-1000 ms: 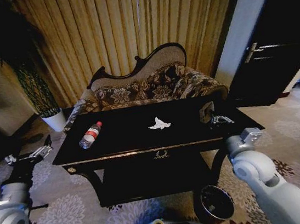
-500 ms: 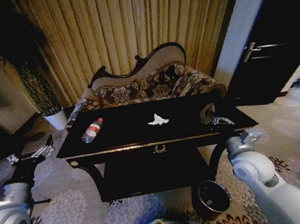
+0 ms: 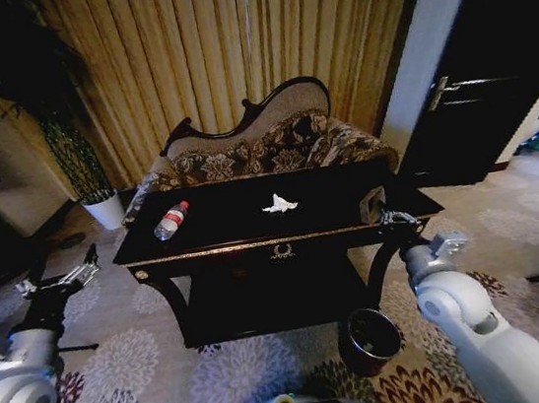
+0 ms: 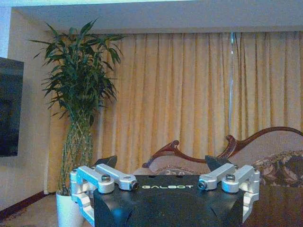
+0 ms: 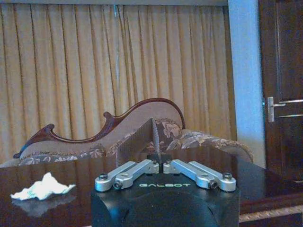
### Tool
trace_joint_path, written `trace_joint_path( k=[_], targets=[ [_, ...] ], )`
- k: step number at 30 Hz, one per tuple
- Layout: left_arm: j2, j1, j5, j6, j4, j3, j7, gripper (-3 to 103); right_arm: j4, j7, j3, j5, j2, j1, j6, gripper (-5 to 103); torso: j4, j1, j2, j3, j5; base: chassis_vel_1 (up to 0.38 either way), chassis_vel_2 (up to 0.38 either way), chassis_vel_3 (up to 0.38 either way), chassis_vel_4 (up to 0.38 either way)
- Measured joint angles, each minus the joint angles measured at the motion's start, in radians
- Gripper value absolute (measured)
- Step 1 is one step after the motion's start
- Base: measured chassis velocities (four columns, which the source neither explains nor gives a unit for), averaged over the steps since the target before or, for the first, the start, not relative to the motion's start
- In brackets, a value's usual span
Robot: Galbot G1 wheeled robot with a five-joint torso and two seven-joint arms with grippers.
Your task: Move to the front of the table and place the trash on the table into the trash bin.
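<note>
Right wrist view: right gripper [image 5: 159, 159], fingers together, reads "GALBOT".

The sofa [image 3: 263, 153] is half hidden behind the table [image 3: 253, 225]; its seat unseen.

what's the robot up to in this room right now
The robot faces the black table with both arms held low at its sides and nothing in the left tool. The left tool is open, off the table's left end; the right tool is shut, at the table's right front corner, holding a small tan piece. A plastic bottle and a crumpled tissue lie untouched on the tabletop. The trash bin stands on the carpet near the front right leg.
</note>
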Motion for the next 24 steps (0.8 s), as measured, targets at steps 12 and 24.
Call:
trace_joint_path(
  k=[12, 24],
  targets=[
    [-0.002, -0.003, 0.001, -0.009, 0.011, 0.006, 0.002, 100, -0.04, -0.016, -0.024, -0.032, 0.016, 0.004, 0.007, 0, 0.0, 0.0, 0.0, 0.0, 0.0, 0.11, -0.122, -0.111, 0.118],
    [-0.008, 0.001, 0.014, -0.019, 0.02, 0.007, 0.006, 100, -0.2, -0.065, -0.105, -0.132, 0.079, -0.003, 0.047, 0, 0.0, 0.0, 0.0, 0.0, 0.0001, 0.062, -0.069, -0.065, 0.064]
  ],
)
